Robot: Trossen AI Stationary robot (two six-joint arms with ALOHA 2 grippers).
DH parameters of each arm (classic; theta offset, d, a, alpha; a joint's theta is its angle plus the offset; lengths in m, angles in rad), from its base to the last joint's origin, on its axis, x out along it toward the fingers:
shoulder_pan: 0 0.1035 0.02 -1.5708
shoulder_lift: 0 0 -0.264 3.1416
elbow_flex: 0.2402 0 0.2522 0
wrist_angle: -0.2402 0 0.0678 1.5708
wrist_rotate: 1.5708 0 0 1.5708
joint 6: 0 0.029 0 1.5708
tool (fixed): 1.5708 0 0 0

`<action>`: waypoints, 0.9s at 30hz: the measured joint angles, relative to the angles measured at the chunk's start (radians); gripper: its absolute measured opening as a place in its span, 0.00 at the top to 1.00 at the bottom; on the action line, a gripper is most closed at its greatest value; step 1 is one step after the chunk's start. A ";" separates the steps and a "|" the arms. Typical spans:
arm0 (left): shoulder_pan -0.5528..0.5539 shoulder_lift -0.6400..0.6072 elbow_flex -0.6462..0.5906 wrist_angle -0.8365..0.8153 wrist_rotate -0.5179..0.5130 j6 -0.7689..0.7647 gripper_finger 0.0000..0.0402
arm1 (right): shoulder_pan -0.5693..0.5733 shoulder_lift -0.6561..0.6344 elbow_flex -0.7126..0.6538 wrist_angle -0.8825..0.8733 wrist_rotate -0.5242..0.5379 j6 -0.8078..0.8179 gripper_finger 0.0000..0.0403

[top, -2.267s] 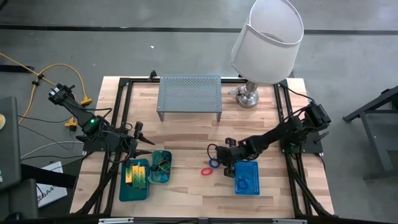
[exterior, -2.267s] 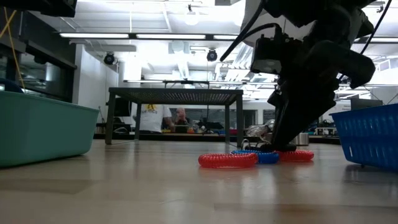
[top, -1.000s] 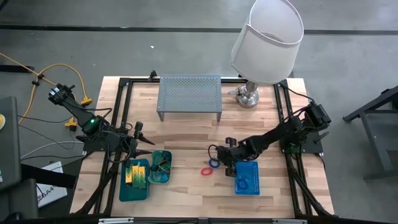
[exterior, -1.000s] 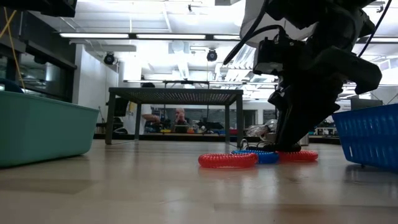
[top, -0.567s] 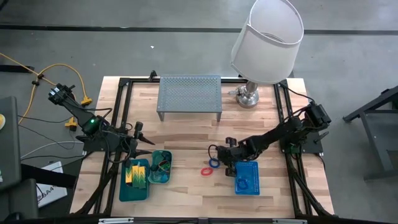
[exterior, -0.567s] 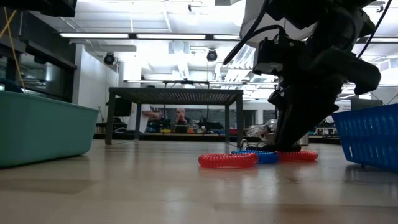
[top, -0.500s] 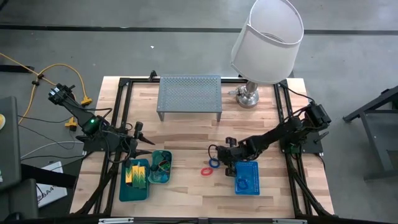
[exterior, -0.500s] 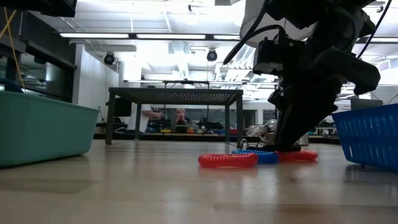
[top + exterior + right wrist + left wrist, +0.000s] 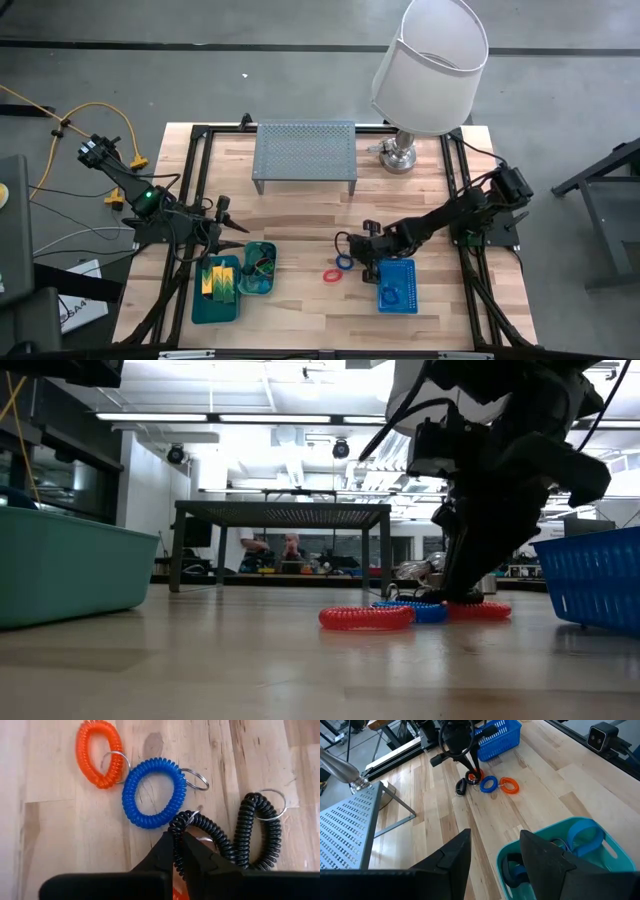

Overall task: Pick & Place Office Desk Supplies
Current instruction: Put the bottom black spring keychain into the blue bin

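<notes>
a wood counter (image 9: 300,220) fills the high view, with a big white lamp (image 9: 430,60) and a grey shelf (image 9: 305,150) at the far edge. a teal tray (image 9: 216,312) sits near the left arm. a blue basket (image 9: 397,264) sits just beside the right arm.

the right end effector (image 9: 179,851) is down on the counter, next to the basket. its fingers are clenched on one side of a black band (image 9: 250,835). the band is a round loop, with a second black one beside it. the blue band (image 9: 154,792) touches the held one, and the red band (image 9: 99,752) lies just past the blue one.

the basket is right beside the held band, so i think a short lift and a small swing should get it there. the right arm is much nearer than the left. the blue band may drag along, since the two touch.

the left end effector (image 9: 495,834) hangs over the trays, released and holding nothing.

since a moment ago the bands have stayed in their spots. the right arm has hardly shifted.
</notes>
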 joint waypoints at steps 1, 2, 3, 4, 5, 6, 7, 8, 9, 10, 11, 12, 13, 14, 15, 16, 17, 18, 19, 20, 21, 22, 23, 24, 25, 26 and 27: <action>0.000 0.000 0.000 0.000 0.000 0.000 0.60 | 0.000 -0.006 0.000 0.000 -0.001 -0.004 0.97; 0.000 0.000 0.000 0.000 0.000 0.000 0.60 | 0.000 -0.013 0.001 0.002 -0.001 -0.006 0.98; 0.000 0.000 0.000 0.000 0.000 0.000 0.60 | 0.000 -0.023 0.003 0.000 0.000 -0.009 0.98; 0.000 0.000 0.000 0.000 0.000 0.000 0.60 | 0.000 -0.035 0.006 -0.002 0.004 -0.017 0.98; 0.000 0.000 0.000 0.000 0.000 0.000 0.60 | 0.000 -0.046 0.011 -0.005 0.012 -0.027 0.98; 0.000 0.000 0.000 0.000 0.000 0.000 0.60 | 0.000 -0.056 0.018 -0.004 0.018 -0.035 0.98; 0.000 0.000 0.000 0.000 0.000 0.000 0.60 | 0.000 -0.069 0.025 -0.005 0.022 -0.046 0.98; 0.000 0.000 0.000 0.000 0.000 0.000 0.60 | 0.000 -0.083 0.030 -0.018 0.024 -0.054 0.98; 0.000 0.000 0.000 0.000 0.000 0.000 0.60 | 0.000 -0.094 0.035 -0.027 0.028 -0.059 0.98; 0.000 0.000 0.000 0.000 0.000 0.000 0.60 | 0.000 -0.105 0.043 -0.028 0.030 -0.060 0.98; 0.000 0.000 0.000 0.000 0.000 0.000 0.60 | 0.000 -0.116 0.047 -0.024 0.030 -0.060 0.98; 0.000 0.000 0.000 -0.001 0.000 0.000 0.60 | 0.003 -0.124 0.047 -0.024 0.031 -0.061 0.98; 0.000 0.000 0.000 0.000 0.000 0.000 0.60 | 0.005 -0.131 0.047 -0.027 0.034 -0.061 0.98; 0.000 0.000 0.000 0.000 0.000 0.000 0.60 | 0.008 -0.136 0.046 -0.024 0.037 -0.061 0.98; 0.000 0.000 0.000 0.000 0.000 0.000 0.60 | 0.014 -0.139 0.046 -0.023 0.042 -0.060 0.98; 0.000 0.000 0.000 -0.001 0.000 0.000 0.60 | 0.021 -0.141 0.046 -0.026 0.048 -0.060 0.98; 0.000 0.000 0.000 0.001 0.000 0.000 0.60 | 0.027 -0.141 0.046 -0.025 0.050 -0.060 0.98; 0.000 0.000 0.000 0.000 0.000 0.000 0.60 | 0.034 -0.141 0.046 -0.022 0.052 -0.060 0.98; 0.000 0.000 0.000 0.000 0.000 0.000 0.60 | 0.042 -0.141 0.046 -0.022 0.056 -0.059 0.98; 0.000 0.000 0.000 0.000 0.000 0.000 0.60 | 0.050 -0.141 0.046 -0.023 0.062 -0.057 0.98; 0.000 0.000 0.000 0.000 0.000 0.000 0.60 | 0.059 -0.141 0.046 -0.024 0.069 -0.054 0.98; 0.000 0.000 0.000 0.000 0.000 0.000 0.60 | 0.070 -0.141 0.046 -0.023 0.074 -0.050 0.98; 0.000 0.000 0.000 0.000 0.000 0.000 0.60 | 0.080 -0.142 0.046 -0.023 0.074 -0.042 0.98; 0.000 0.000 0.000 0.000 0.000 0.000 0.60 | 0.092 -0.147 0.046 -0.028 0.074 -0.030 0.98; 0.000 0.000 0.000 0.000 0.000 0.000 0.60 | 0.106 -0.154 0.045 -0.033 0.074 -0.016 0.98; 0.000 0.000 0.000 0.000 0.000 0.000 0.60 | 0.119 -0.161 0.045 -0.031 0.074 -0.002 0.98; 0.000 0.000 0.000 0.001 0.000 0.000 0.60 | 0.134 -0.168 0.046 -0.031 0.074 0.010 0.98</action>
